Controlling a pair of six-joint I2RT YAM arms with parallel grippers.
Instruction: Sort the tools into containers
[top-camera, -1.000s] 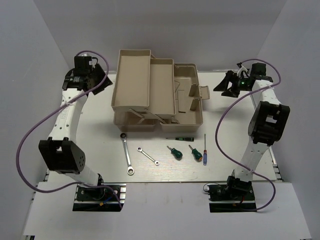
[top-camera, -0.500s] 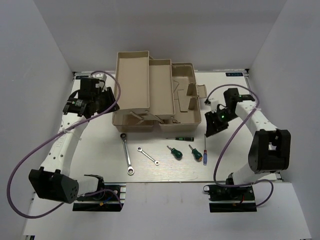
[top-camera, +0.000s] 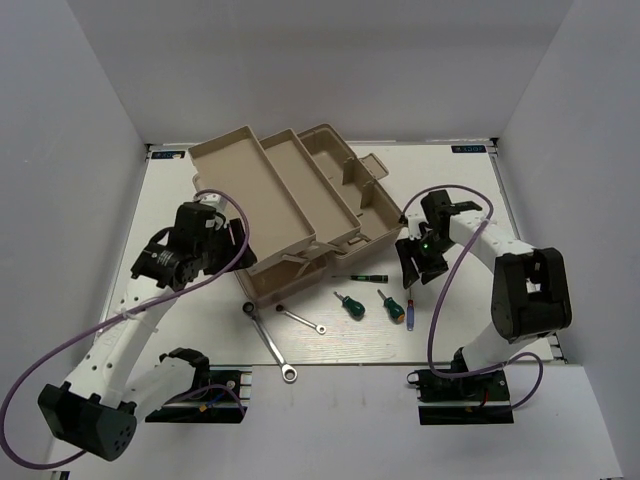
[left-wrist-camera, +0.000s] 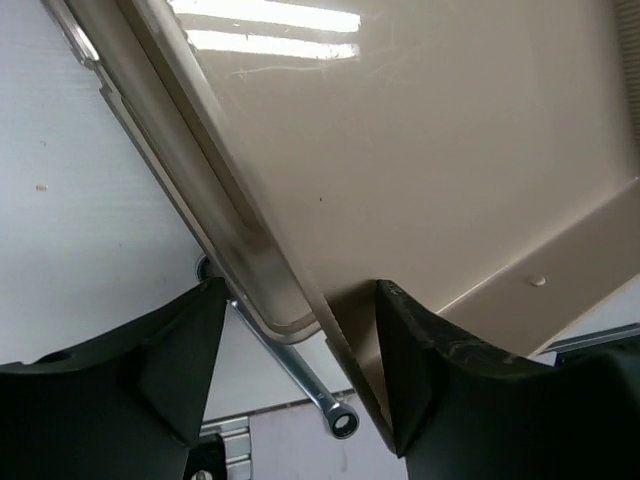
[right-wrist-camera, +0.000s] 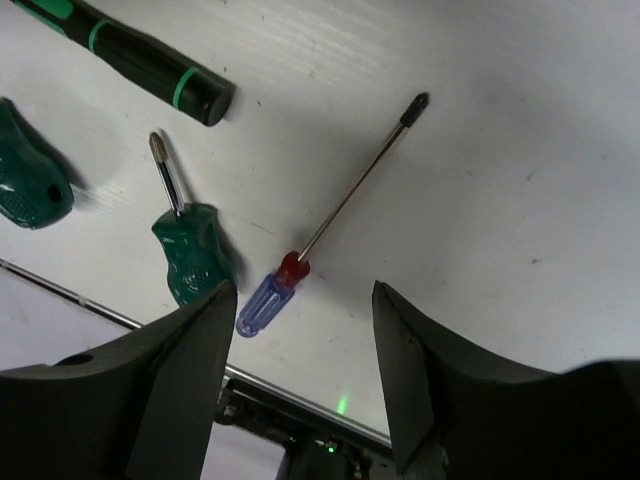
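Toward the near edge of the counter, right of its middle, lies the thin blue-handled screwdriver (right-wrist-camera: 291, 268), flat, its tip aimed at the far edge. It looks light and stiff. The bare steel shaft is thin and probably slippery, apt to roll or slide out of a pinch. The clear blue handle, just behind the red collar, is the thicker and surer place to grip. A stubby green screwdriver (right-wrist-camera: 190, 255) lies just beside that handle, so there is little room on that side. The right claw (top-camera: 413, 265) hangs over the blue-handled screwdriver, fingers spread and holding nothing. Further back, the cantilever toolbox (top-camera: 345, 190) stands fanned open. At its near left corner the left claw (left-wrist-camera: 298, 300) is spread either side of a tray rim, with no pinch that I can make out
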